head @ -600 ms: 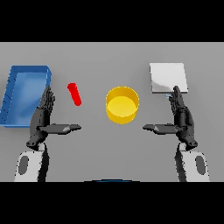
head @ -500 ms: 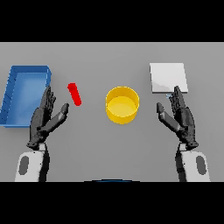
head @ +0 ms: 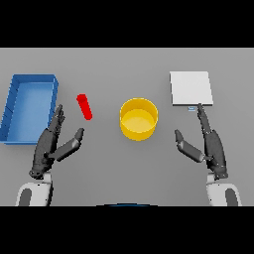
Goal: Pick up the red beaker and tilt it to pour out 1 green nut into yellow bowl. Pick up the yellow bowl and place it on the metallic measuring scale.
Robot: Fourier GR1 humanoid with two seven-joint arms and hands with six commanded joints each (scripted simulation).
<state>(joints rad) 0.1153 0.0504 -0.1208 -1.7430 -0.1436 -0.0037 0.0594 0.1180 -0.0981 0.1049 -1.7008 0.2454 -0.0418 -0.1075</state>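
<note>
The red beaker (head: 84,106) stands upright on the grey table, left of centre. The yellow bowl (head: 139,119) stands in the middle of the table, and I see nothing inside it. At the far right lies the flat metallic measuring scale (head: 191,88). My left hand (head: 51,146) hovers open below and left of the beaker, apart from it, thumb pointing toward the bowl. My right hand (head: 211,146) is open to the right of the bowl, its fingertips (head: 200,112) reaching up to the scale's near edge. Neither hand holds anything.
A blue bin (head: 30,106) with raised walls sits at the far left, just beyond my left hand.
Both hands have turned slightly, with their thumbs drawn in from pointing sideways toward the bowl. The beaker, bowl and scale have not moved.
</note>
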